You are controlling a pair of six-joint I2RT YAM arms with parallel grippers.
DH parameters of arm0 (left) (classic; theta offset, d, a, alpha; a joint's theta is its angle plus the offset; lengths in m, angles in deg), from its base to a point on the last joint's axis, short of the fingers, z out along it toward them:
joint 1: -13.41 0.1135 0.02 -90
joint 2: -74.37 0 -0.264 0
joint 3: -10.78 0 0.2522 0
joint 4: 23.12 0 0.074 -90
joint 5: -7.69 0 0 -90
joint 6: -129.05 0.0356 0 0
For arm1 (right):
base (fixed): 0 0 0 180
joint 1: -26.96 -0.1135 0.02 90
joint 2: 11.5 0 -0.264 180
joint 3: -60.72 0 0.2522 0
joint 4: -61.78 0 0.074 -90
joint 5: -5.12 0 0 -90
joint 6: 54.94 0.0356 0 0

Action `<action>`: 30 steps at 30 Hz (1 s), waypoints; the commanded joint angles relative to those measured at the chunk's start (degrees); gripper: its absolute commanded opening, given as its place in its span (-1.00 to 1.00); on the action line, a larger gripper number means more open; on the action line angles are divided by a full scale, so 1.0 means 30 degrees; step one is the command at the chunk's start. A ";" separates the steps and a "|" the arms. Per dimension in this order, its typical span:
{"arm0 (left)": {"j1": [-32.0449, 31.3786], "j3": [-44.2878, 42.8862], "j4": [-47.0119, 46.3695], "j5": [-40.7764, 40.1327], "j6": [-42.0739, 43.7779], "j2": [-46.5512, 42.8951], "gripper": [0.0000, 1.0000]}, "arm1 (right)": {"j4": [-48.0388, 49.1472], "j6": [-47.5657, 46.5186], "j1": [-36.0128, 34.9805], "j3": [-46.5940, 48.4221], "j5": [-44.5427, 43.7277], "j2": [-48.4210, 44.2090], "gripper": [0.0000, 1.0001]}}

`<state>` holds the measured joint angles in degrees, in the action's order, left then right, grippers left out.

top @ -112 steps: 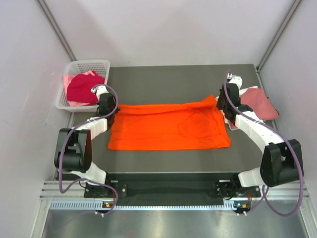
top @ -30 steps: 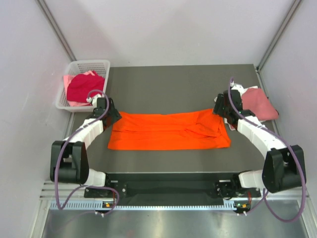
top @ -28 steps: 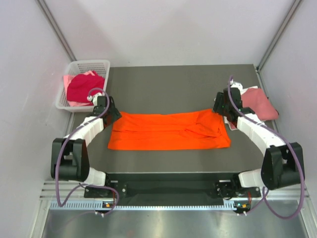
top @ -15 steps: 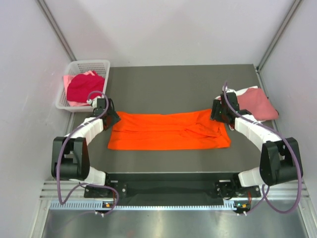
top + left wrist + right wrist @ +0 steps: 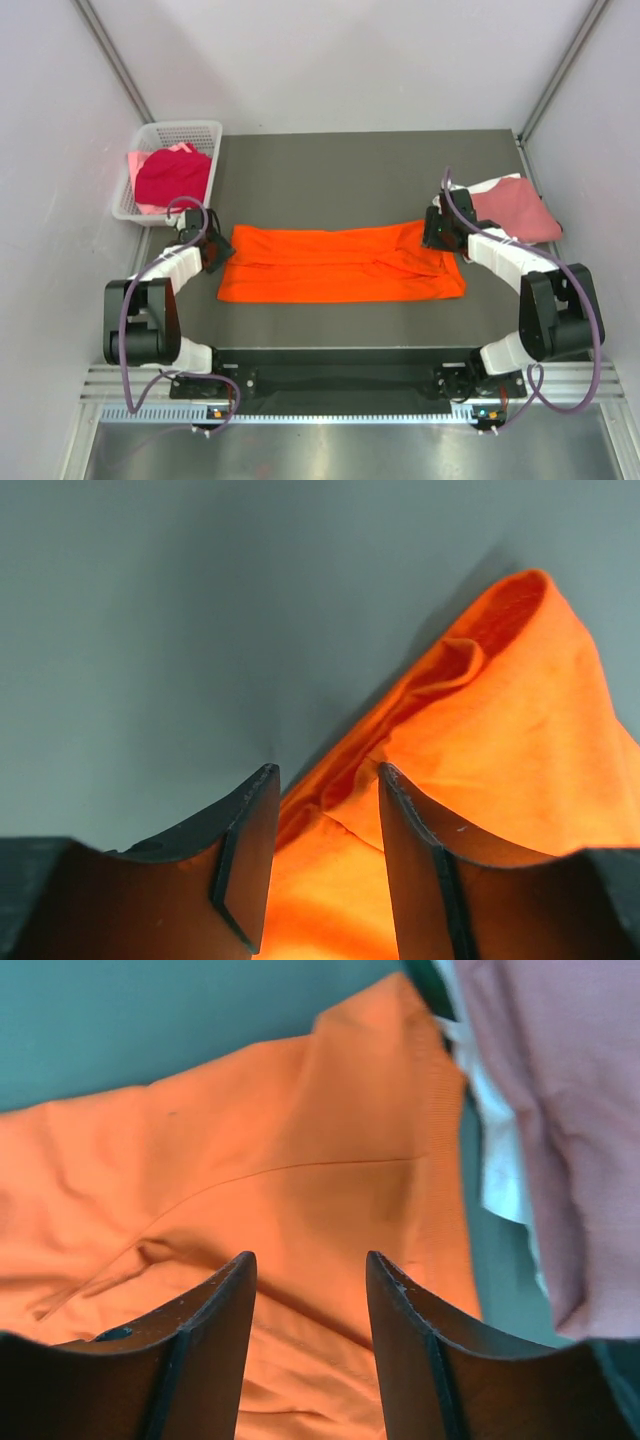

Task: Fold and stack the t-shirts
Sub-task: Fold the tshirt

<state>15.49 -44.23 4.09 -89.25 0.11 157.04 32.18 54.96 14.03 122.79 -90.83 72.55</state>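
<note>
Part-folded soft orange t-shirt (image 5: 340, 265), creased oblong band

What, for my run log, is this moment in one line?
shirt: orange, part-folded | left gripper: open, left end | right gripper: open, right end

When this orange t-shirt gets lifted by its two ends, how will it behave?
The orange t-shirt is probably floppy: it lies flat on the table with soft creases and a rumpled fold at its edge, so it should sag in the middle. It looks thin, so likely light. Its folded layers may slip apart if only one is caught.
</note>
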 commanded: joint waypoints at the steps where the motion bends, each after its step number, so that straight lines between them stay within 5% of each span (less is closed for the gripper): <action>1: 0.0212 -0.0223 -0.0646 0.0643 -0.0117 0.0478 -0.02 | 0.0854 -0.0685 -0.0756 0.0272 0.1221 -0.0096 -0.04; 25: 0.0242 -0.0545 0.1462 0.0145 0.0000 -0.4617 0.04 | 0.1850 -0.1682 -0.2106 0.1240 0.6701 0.3126 0.01; 30: 0.0242 -0.0604 0.1698 0.0349 0.0206 -0.5378 0.04 | 0.2172 -0.1508 -0.2253 -0.0133 0.7257 0.1723 -0.34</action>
<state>16.02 -44.23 8.33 -88.92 0.13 143.47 36.31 50.44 8.17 124.28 -71.62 81.27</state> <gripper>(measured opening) 0.522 0.357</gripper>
